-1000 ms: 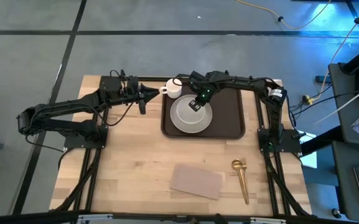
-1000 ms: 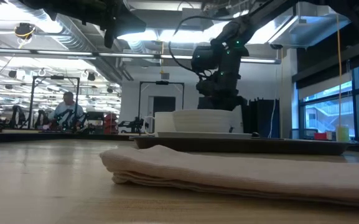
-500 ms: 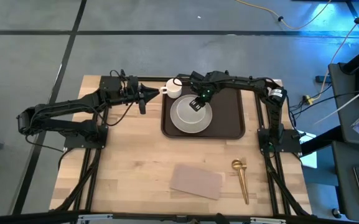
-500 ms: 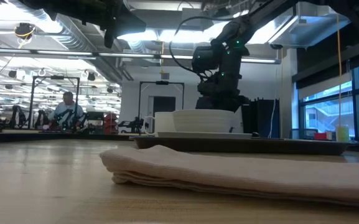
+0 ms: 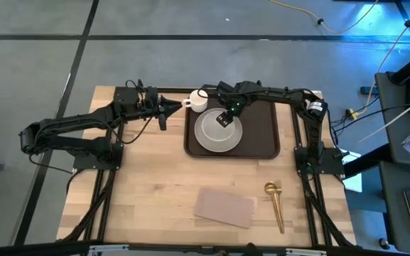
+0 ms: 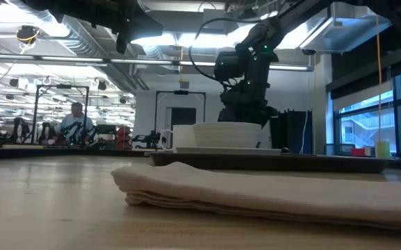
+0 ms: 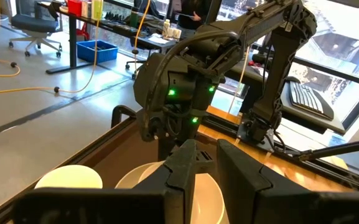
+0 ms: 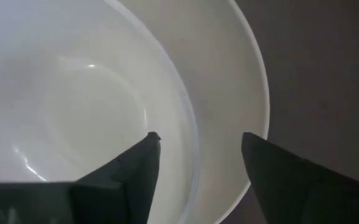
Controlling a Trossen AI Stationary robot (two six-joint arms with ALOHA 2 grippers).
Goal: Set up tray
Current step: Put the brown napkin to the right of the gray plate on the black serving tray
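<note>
The dark brown tray (image 5: pixel 258 135) lies on the table's far half. On it rests a white plate (image 5: pixel 234 144) carrying a white bowl (image 5: pixel 215 134), which the low view shows as the white bowl (image 6: pixel 228 133). A white cup (image 5: pixel 197 101) stands at the tray's far left corner. My right gripper (image 5: pixel 223 118) points down at the bowl's far side, open; in the right wrist view its fingers stand on either side of the bowl's rim (image 8: pixel 190 146), one inside, one over the plate. My left gripper (image 5: pixel 164 112) waits left of the cup, its fingers (image 7: pixel 188 155) slightly apart with nothing between them.
A folded pinkish-tan napkin (image 5: pixel 223 207) lies near the table's front edge, with a gold spoon (image 5: pixel 275 204) to its right. Bare wood stretches left of the napkin and in front of the tray. A person sits far off in the room behind (image 6: pixel 75 118).
</note>
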